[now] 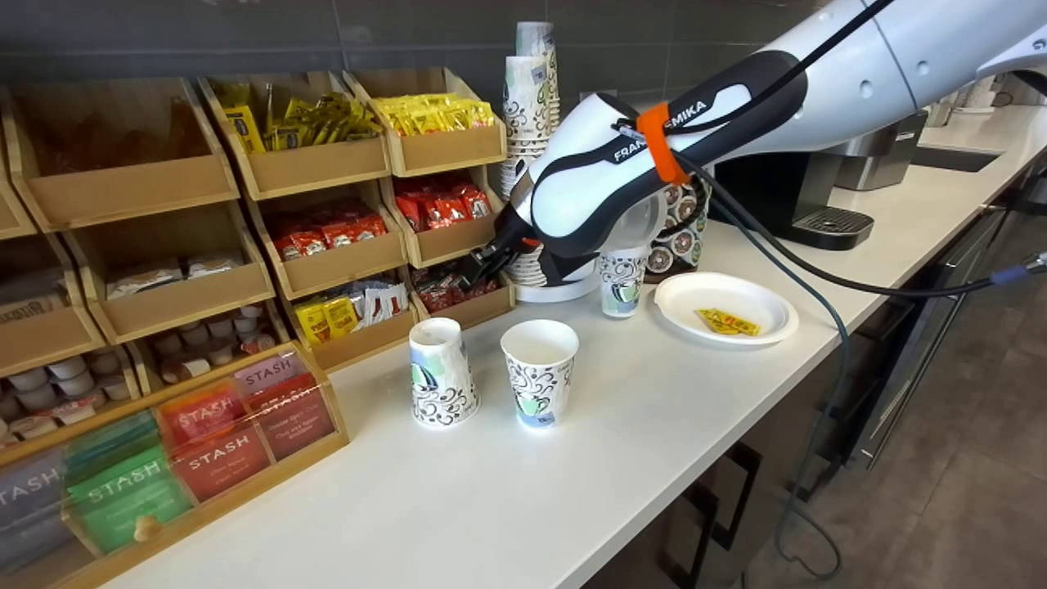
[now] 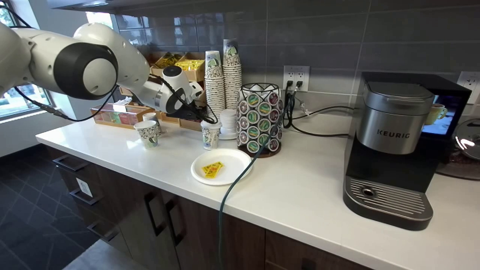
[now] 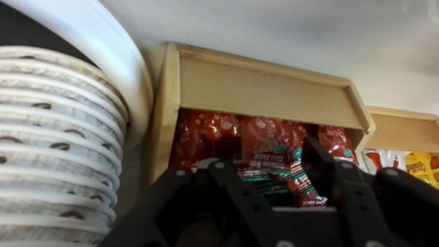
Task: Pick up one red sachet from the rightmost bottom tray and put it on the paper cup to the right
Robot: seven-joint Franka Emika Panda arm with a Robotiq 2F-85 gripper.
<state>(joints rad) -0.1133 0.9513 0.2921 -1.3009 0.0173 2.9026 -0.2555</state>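
Pointing at the red sachets in the tray, the jaws stand spread, probably to straddle just one; the tray's opening presumably keeps them reachable.

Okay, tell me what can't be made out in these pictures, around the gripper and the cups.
Parts of some red sachets in the rightmost bottom tray: covered by the gripper in the wrist view.
Whether the gripper touches them: too blurred in the wrist view.
Much of the upside-down paper cup: behind the upright paper cup in an exterior view.
The base of the robot arm: cut off by the edge in both exterior views.
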